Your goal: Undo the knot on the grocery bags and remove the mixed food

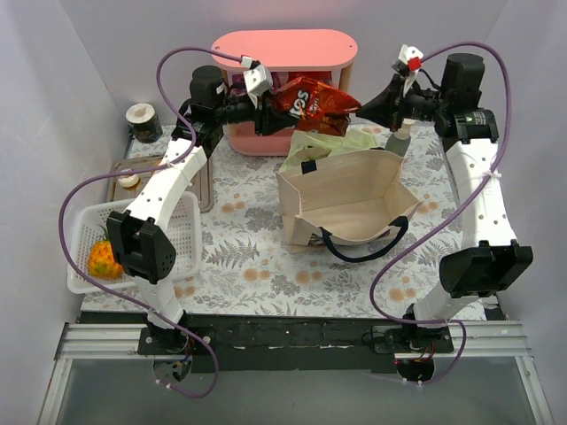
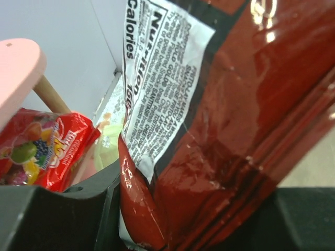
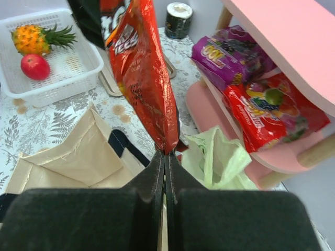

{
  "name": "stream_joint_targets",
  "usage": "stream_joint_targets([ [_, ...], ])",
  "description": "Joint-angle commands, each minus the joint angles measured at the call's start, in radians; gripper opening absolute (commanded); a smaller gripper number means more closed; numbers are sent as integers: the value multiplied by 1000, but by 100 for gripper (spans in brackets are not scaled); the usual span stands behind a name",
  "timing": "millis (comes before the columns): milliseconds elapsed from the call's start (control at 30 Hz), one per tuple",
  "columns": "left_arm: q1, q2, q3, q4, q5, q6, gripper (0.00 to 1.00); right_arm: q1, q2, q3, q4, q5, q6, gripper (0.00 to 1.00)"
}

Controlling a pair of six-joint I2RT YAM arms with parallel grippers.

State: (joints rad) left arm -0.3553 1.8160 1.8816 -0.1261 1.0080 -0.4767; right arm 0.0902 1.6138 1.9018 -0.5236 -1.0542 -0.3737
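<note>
- Holding one red chip packet [image 1: 310, 102] in the air between them, both arms are sharing the load. The left jaws are clamping its left end. The right jaws are pinching its right edge, pressed flat together on the foil in the right wrist view.
- The packet's long axis is running left to right in the top view, from one set of jaws to the other. Its body is hanging above the plastic bag [image 1: 332, 142] and the back rim of the tote [image 1: 341, 177].
- The plastic bag is lying slack and crumpled behind the tote, at the foot of the pink shelf [image 1: 283, 49]. No knot is showing on it, so the untying is probably done and the emptying is under way.
- Other food is sitting out: a pineapple [image 3: 36, 39] and a red fruit [image 3: 35, 67] in the white basket [image 3: 63, 89], and a purple packet [image 3: 230, 55] and a fruit-print packet [image 3: 272, 110] on the shelf's lower board.
- The shelf is standing just behind the held packet, while the basket is lying well to the left, beside the left arm [image 1: 164, 190]. On this showing, one set of jaws will be needing to let go before the other can carry the packet off, and the left arm is sitting nearer to both places.
- The tote is standing open on the bench [image 1: 248, 266]; from above, nothing is showing inside it.
</note>
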Motion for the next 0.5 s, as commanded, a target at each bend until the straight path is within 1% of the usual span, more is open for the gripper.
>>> stream_joint_targets([
  [0, -4, -101, -61, -93, -54, 173, 0, -119, -23, 94, -62, -58, -51, 1],
  [67, -4, -107, -84, -89, -84, 179, 0, -167, -17, 126, -102, -76, -74, 1],
  [133, -4, -110, -94, -80, -106, 174, 0, -188, -8, 138, -113, -86, -74, 1],
  [233, -4, -113, -107, -21, -132, 118, 0, -198, -6, 132, -90, -83, -51, 1],
  [267, -2, -110, -104, 15, -137, 95, 0, -198, -11, 90, -40, -60, -1, 8],
  [300, -2, -98, -90, 35, -149, 66, 0, -198, -34, 62, 78, -40, 107, 32],
  [333, -2, -87, -69, 48, -160, -4, 0, -198, -47, 28, 144, -17, 158, 39],
  [367, 1, -74, -47, 68, -176, -41, 0, -198, -60, -22, 198, 26, 192, 45],
  [400, 4, -40, 8, 77, -195, -92, 0, -198, -86, -44, 241, 46, 238, 59],
  [433, 12, -23, 31, 88, -210, -182, 0, -198, -92, -53, 290, 62, 248, 62],
  [467, 35, -5, 53, 121, -210, -242, 0, -198, -95, -50, 293, 77, 255, 63],
])
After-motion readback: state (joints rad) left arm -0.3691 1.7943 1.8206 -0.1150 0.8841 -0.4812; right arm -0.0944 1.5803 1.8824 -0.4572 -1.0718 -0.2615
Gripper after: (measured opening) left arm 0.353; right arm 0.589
